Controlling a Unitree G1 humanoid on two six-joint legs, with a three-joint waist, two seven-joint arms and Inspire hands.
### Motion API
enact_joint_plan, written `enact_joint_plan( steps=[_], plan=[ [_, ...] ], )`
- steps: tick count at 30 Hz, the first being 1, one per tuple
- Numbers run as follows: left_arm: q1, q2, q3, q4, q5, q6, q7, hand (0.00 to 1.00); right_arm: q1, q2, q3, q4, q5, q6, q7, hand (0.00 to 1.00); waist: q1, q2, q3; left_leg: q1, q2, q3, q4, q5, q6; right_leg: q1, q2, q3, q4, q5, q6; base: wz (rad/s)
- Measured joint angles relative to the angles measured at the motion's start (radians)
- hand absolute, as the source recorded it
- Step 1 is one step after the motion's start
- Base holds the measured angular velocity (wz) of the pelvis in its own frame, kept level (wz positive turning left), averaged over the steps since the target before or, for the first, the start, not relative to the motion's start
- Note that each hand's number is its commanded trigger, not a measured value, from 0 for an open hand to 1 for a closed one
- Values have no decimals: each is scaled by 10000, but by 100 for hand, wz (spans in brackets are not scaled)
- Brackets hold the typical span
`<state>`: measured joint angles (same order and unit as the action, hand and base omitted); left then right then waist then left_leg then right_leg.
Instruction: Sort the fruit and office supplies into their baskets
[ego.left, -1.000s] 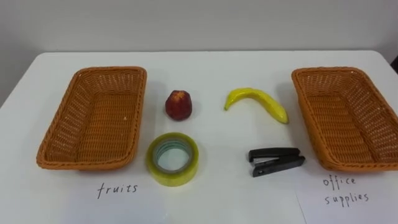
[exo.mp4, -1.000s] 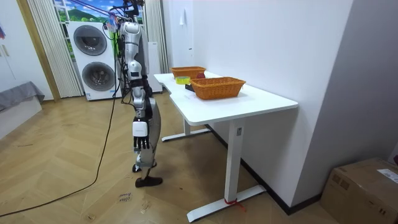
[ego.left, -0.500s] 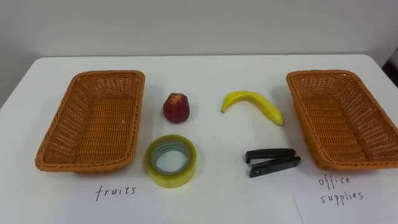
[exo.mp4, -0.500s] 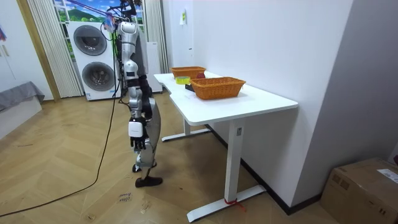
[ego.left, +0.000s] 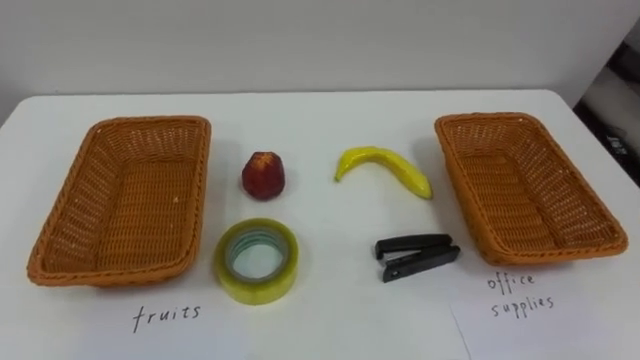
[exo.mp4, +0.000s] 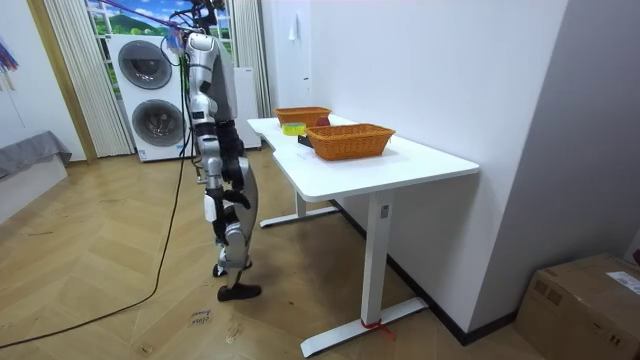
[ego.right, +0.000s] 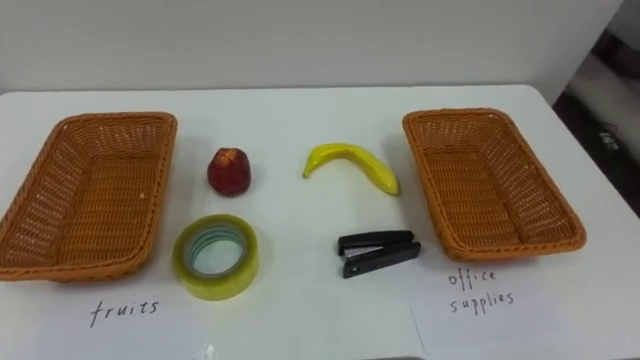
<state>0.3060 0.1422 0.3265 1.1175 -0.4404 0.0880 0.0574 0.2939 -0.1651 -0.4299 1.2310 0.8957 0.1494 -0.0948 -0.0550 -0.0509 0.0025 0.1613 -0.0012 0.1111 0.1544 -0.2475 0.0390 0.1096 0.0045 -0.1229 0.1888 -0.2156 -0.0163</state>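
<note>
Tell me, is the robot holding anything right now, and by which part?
Nothing to be sorted is held. The red fruit, the banana, the tape roll and the stapler all lie loose on the table, with no hand on them.

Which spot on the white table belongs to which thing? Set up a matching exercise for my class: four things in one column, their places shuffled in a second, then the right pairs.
Things
1. red fruit
2. banana
3. tape roll
4. stapler

Places
A. front row, next to the right basket
B. back row, next to the left basket
C. front row, next to the left basket
D. back row, next to the right basket

Pairs: 1-B, 2-D, 3-C, 4-A
</note>
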Motion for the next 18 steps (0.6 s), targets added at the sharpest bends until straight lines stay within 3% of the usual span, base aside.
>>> enact_joint_plan(
  steps=[6, 9, 14, 18],
  plan=[
    [5, 70, 352, -29, 191, -25, -22, 0, -15, -54, -1112, -692, 49, -195, -781, 0, -204, -178, -68, 67, 35, 231, -23, 3, -5, -21, -2, 171, 15, 32, -11, -9],
    [7, 71, 678, -37, 189, -66, -8, 0, -162, -370, -1824, -1726, 74, -226, -1460, 0, -342, -229, -67, 109, 32, 284, -49, 0, 0, -32, 2, 304, 16, 64, 15, -11],
    [190, 96, 1012, -466, 199, -118, 142, 0, -240, -894, -2691, -4810, -44, -778, -3256, 0, -591, -275, -65, -50, 16, 289, -77, -14, 26, -206, 16, 388, 37, 90, 47, -3],
    [193, 94, 1005, -459, 199, -260, 270, 0, -298, -948, -2690, -6615, -1297, -1085, -4468, 0, -589, -285, -64, -131, 28, 296, -37, -12, 24, -256, 79, 385, -16, 130, 35, 0]
  ],
)
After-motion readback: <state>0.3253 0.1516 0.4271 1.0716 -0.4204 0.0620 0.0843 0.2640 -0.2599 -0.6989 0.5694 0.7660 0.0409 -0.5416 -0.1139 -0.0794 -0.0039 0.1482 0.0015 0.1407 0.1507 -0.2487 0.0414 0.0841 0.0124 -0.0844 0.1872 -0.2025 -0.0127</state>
